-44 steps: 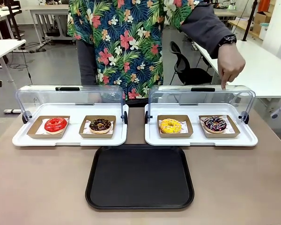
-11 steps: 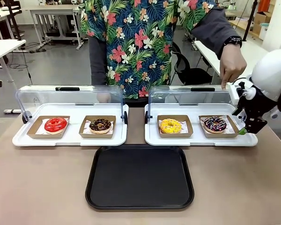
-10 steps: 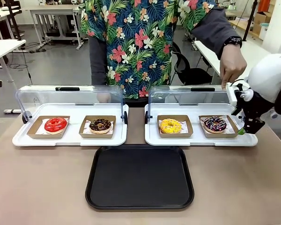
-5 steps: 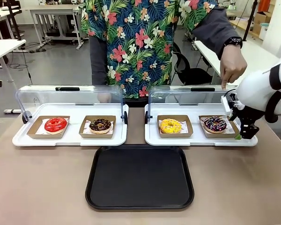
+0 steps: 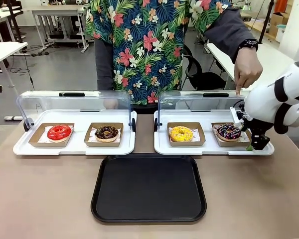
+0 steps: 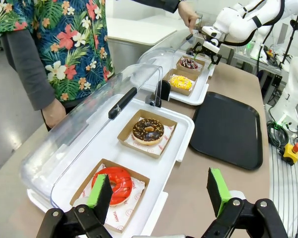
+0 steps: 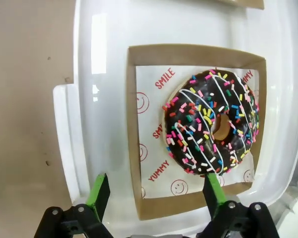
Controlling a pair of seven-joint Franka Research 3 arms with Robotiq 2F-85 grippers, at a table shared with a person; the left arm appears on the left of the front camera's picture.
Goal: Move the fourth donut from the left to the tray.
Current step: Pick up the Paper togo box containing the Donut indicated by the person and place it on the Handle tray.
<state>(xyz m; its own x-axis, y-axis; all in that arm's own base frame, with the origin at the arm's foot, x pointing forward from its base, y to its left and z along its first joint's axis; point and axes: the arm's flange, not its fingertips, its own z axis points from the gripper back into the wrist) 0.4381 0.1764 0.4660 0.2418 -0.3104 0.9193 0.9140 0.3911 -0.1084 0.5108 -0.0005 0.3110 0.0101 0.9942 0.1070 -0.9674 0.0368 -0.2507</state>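
The fourth donut [image 5: 228, 131], chocolate-glazed with white drizzle and coloured sprinkles [image 7: 193, 124], sits in its brown holder [image 7: 133, 124] at the right end of the right display tray [image 5: 162, 147]. My right gripper [image 5: 253, 145] hangs open just over the holder's right edge. In the right wrist view its green fingers [image 7: 99, 191] straddle one side of the holder, with nothing between them [image 7: 154, 196]. The black tray [image 5: 148, 188] lies at the front middle of the table. My left gripper [image 6: 159, 193] is open and held high, out to the left of the left display tray [image 6: 171, 151].
A person's hand [image 5: 245, 69] points down at the lid above the fourth donut. Both clear lids [image 5: 74, 102] stand raised at the back. A yellow donut [image 5: 181, 133], a crumb-topped chocolate donut [image 5: 107, 132] and the red donut [image 5: 59, 132] sit in their own holders.
My right arm has come in from the right, then moved left and down to the fourth donut's holder. The person has shifted slightly; the hand keeps pointing.
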